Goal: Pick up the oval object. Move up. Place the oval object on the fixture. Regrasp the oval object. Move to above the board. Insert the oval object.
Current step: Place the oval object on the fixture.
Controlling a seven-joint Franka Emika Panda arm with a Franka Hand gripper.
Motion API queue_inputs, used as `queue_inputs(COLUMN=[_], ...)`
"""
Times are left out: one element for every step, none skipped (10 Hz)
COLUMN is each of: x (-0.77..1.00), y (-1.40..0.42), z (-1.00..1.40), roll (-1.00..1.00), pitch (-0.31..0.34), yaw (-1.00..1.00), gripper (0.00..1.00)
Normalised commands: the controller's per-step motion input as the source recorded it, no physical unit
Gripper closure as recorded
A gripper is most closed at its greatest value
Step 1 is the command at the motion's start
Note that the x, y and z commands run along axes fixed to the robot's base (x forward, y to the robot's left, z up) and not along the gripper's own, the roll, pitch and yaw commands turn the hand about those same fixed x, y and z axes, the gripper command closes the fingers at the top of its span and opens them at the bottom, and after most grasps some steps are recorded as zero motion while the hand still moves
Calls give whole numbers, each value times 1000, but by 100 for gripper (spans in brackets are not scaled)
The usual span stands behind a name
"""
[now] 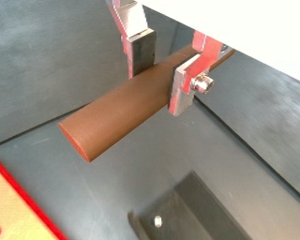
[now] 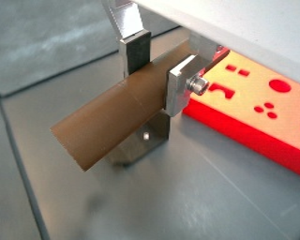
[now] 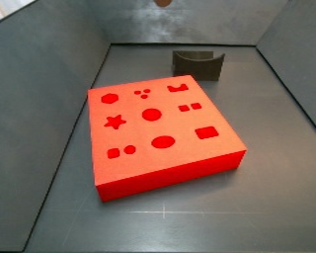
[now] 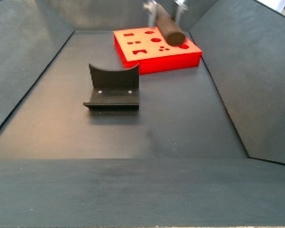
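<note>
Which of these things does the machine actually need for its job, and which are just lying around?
Needed:
- peg, held in the end effector, up in the air
- fixture, nothing on it
- board

Lying around:
- nothing else in view

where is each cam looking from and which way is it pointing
Wrist view: rides on the arm's wrist, looking along the pincer, shut on the oval object; the fixture lies below.
Wrist view: also on the wrist; same pincer and oval object, with the board beyond.
Side view: high beside the floor, looking down over the board toward the fixture; the oval object's tip barely shows.
Side view: from the opposite end, fixture near, board far; pincer partly visible.
Shared: all four views show the oval object.
</note>
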Motion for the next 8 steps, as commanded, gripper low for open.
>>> queue_inputs(x=[576,471,406,273,176,1000,1000,917], y=[-42,-26,-18,-3,3,-371,-352,-155], z=[84,46,37,25,13,-255,-259,-151], roll=[-147,-142,-140,-143,-143,-1000,-1000,-1000], pitch=[64,84,96,115,118,69,68,73], yaw=[-180,-121,-96,-67,-55,-172,-173,-170], gripper=[100,100,100,100,100,100,100,100])
